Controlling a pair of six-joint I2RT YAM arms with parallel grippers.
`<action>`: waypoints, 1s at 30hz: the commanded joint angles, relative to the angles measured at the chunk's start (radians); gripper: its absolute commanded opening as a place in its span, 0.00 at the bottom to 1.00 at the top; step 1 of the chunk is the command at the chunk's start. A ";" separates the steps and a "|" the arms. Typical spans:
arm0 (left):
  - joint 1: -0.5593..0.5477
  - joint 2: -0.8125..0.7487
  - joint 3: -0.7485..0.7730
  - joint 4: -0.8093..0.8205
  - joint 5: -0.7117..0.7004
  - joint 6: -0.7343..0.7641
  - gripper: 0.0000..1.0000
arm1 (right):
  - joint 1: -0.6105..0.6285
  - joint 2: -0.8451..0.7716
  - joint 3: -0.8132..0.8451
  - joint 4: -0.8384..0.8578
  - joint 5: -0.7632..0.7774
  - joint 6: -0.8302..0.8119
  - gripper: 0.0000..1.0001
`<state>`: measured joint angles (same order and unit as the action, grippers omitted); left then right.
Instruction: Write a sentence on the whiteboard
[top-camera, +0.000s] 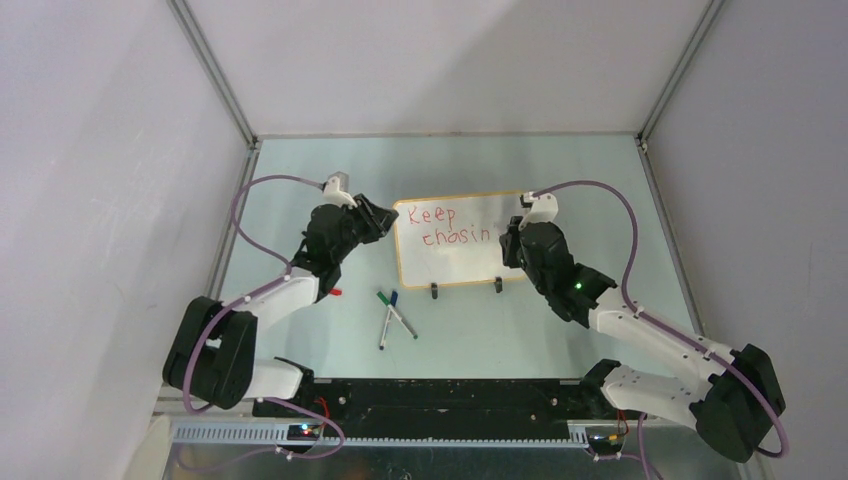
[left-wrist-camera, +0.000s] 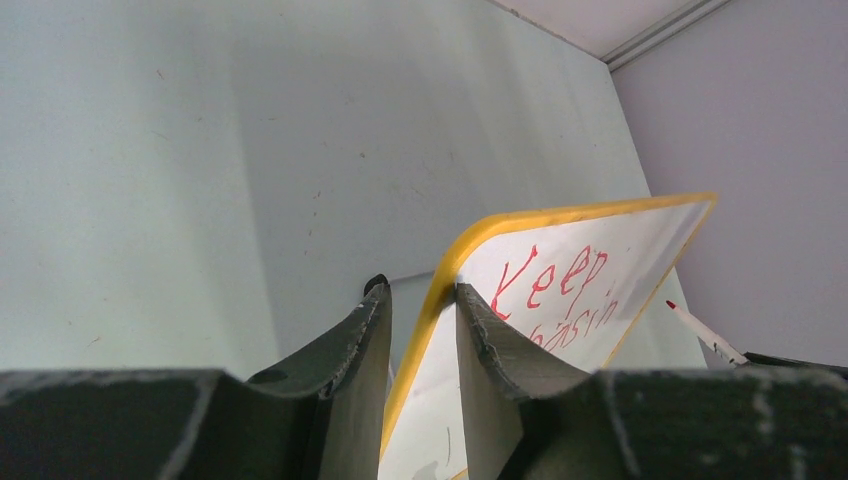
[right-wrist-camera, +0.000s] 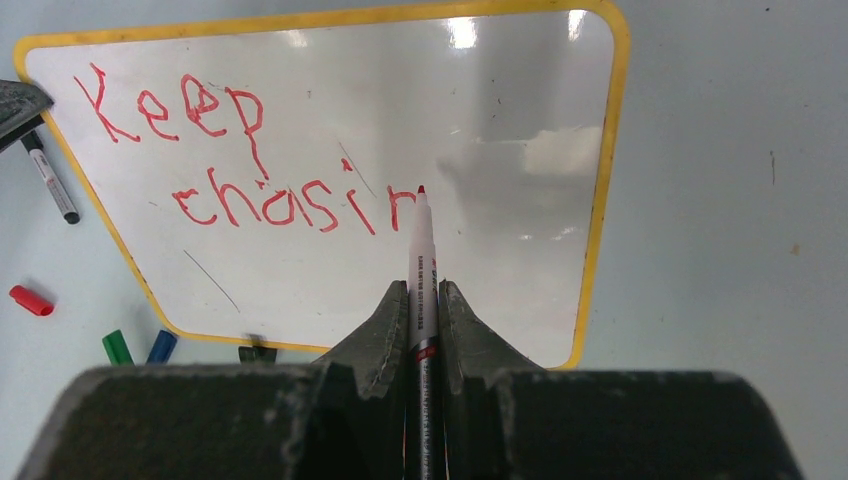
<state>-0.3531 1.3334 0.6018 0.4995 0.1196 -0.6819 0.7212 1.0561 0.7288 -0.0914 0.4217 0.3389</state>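
Observation:
The whiteboard (top-camera: 455, 262) stands tilted mid-table, with a yellow-orange frame. Red letters on it read "Keep" and, below, "chasin" (top-camera: 450, 227); the writing also shows in the right wrist view (right-wrist-camera: 250, 165) and the left wrist view (left-wrist-camera: 565, 290). My left gripper (top-camera: 385, 222) grips the board's upper left edge; in its wrist view the jaws (left-wrist-camera: 420, 292) stand on either side of the frame (left-wrist-camera: 440, 300). My right gripper (top-camera: 514, 244) is shut on a red marker (right-wrist-camera: 422, 250), whose tip is held clear of the board near the "n". The marker also shows in the left wrist view (left-wrist-camera: 705, 335).
Loose markers with green and blue caps (top-camera: 395, 315) lie in front of the board. A red cap (top-camera: 335, 292) lies near the left arm. Two black clip feet (top-camera: 434, 291) hold the board's lower edge. A black marker (right-wrist-camera: 50, 180) lies at the board's left side.

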 joint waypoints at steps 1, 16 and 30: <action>0.009 0.008 0.021 0.034 0.026 -0.008 0.35 | -0.005 0.009 -0.002 0.044 -0.007 0.001 0.00; 0.009 0.012 0.018 0.055 0.031 -0.012 0.29 | -0.009 0.026 -0.002 0.026 0.004 0.006 0.00; 0.009 0.013 0.015 0.070 0.024 -0.012 0.29 | -0.030 0.056 0.005 0.012 0.001 0.017 0.00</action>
<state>-0.3500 1.3434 0.6018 0.5159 0.1425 -0.6846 0.7033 1.1053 0.7273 -0.0971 0.4107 0.3405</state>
